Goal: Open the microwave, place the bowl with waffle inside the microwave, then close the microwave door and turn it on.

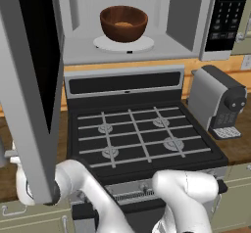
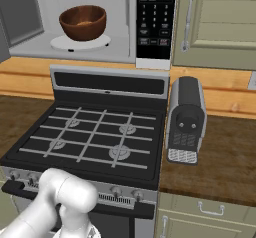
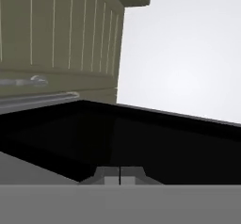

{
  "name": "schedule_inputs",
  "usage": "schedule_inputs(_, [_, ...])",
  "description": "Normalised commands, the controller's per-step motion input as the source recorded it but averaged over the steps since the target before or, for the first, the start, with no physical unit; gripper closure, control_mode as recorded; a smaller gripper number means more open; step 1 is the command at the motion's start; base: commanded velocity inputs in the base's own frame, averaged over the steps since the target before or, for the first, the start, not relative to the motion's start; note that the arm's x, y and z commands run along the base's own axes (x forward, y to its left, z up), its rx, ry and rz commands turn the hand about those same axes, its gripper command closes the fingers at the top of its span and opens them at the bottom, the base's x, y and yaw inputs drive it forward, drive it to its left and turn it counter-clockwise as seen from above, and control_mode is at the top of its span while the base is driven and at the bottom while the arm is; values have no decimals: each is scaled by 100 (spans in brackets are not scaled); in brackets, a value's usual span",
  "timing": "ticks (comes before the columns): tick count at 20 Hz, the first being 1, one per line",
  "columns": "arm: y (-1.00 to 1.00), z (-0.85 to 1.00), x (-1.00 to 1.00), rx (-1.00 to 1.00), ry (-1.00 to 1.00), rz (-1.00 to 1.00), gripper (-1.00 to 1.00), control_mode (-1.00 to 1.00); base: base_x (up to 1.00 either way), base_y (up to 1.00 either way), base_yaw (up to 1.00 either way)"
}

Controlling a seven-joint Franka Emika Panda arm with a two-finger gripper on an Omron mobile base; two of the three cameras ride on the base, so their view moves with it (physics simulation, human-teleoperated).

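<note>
Microwave door (image 1: 29, 80), the broad flat panel of black glass in a silver-grey frame, is the thing at the gripper now. Gripper (image 3: 119, 177) jaws shut tight, fingertips together, holding nothing; the hand view puts them right against the dark glass, with a beige cabinet front (image 3: 56, 30) behind.

Door judged stiff and hinged, swings as one piece; glass slick, so push flat on the frame edge or hook the bar handle (handle not clearly seen from here).

Round reddish-brown wooden bowl (image 1: 123, 23) already sits on the white turntable plate (image 1: 142, 44) inside the silver-grey microwave (image 2: 30, 47); waffle inside it only faintly visible.

Door stands wide, near the left base camera. Its sweep passes over the black gas stove (image 1: 142, 134); grey coffee machine (image 2: 186, 119) stands well clear at right. Black button panel (image 2: 156, 19) unobstructed.
</note>
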Motion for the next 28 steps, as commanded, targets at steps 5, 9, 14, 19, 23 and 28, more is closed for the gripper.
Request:
schedule_inputs(5, [0,94,-25,18,-14,3,100,-100,0,0,0])
schedule_inputs(9, [-46,46,-26,27,-4,2,100,-100,0,0,0])
schedule_inputs(14, [-96,27,-34,37,-16,11,100,-100,0,0,0])
schedule_inputs(19, [-100,41,-29,38,-11,13,100,-100,0,0,0])
schedule_inputs(23, [-100,27,-2,30,12,17,100,-100,0,0,0])
schedule_inputs(28, [-97,27,16,22,39,22,100,-100,0,0,0])
